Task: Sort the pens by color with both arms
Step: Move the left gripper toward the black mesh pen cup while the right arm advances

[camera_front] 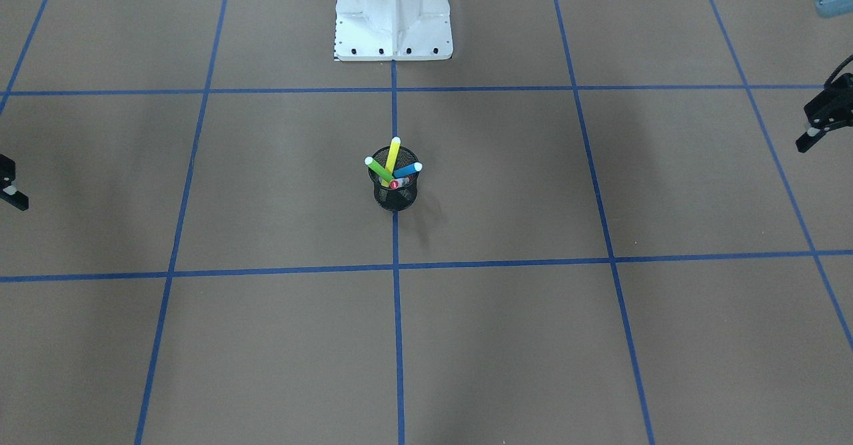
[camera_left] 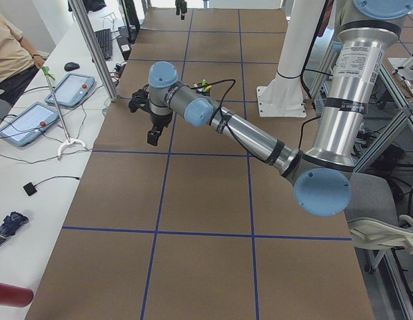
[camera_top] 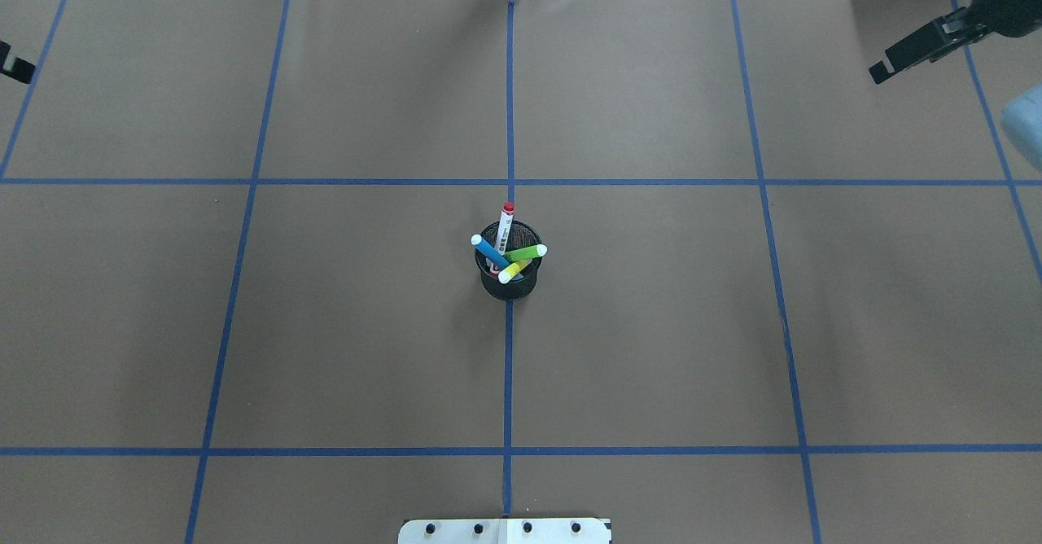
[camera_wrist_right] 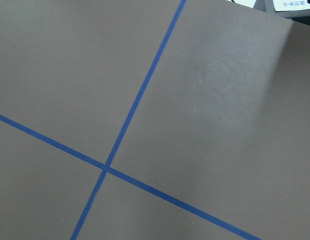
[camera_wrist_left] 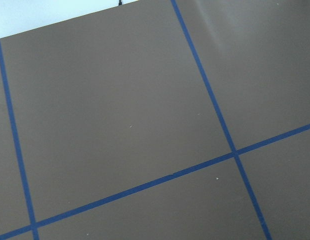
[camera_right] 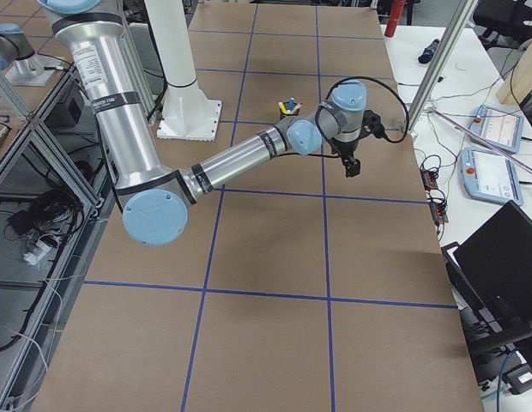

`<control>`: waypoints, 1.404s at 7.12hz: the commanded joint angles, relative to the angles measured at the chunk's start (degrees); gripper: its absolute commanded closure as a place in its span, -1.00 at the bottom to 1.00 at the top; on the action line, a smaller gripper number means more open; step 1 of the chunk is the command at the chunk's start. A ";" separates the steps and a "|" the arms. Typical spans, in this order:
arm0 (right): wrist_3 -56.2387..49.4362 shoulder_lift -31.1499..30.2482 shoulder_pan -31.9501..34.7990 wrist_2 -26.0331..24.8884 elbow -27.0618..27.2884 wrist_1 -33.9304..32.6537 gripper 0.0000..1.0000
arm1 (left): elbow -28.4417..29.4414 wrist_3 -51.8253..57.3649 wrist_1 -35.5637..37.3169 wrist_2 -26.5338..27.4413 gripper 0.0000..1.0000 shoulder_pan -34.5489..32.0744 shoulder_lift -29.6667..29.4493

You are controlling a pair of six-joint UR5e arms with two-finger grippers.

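A wide table (camera_top: 366,324) covered in brown paper fills the overhead view, ruled into large squares by blue tape lines (camera_top: 509,381). Light falls evenly from above and leaves only soft, broad shadows on the paper. In the left side view a white desk (camera_left: 33,173) runs down the left edge of the frame, carrying two touch panels (camera_left: 68,89), a keyboard (camera_left: 104,43) and a mouse (camera_left: 72,66). An aluminium post (camera_left: 93,47) rises at upper left. In the right side view another white desk (camera_right: 472,77) lines the right edge, with a black laptop (camera_right: 498,257) at lower right. Grey floor (camera_right: 26,326) with cables (camera_right: 34,215) shows at lower left.
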 commanded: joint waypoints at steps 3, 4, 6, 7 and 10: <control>16.16 6.00 -8.68 -9.50 0.04 -0.54 -0.97 | 0.18 -21.68 0.09 5.55 -1.00 10.29 -9.42; 18.11 6.79 -9.56 -9.60 -0.05 -0.63 -0.97 | 0.44 -27.22 0.09 8.81 -1.00 15.11 -11.45; 24.77 7.68 -11.76 -9.86 -0.05 -0.72 -0.97 | 0.62 -33.83 0.35 10.60 -1.00 20.33 -14.79; 29.24 7.85 -12.90 -10.04 -0.05 -0.63 -0.97 | 0.62 -37.08 0.53 11.56 -1.00 22.87 -16.20; 36.05 8.47 -16.24 -12.75 0.04 -0.71 -0.97 | 3.77 -48.00 0.27 14.91 -1.00 30.62 -21.64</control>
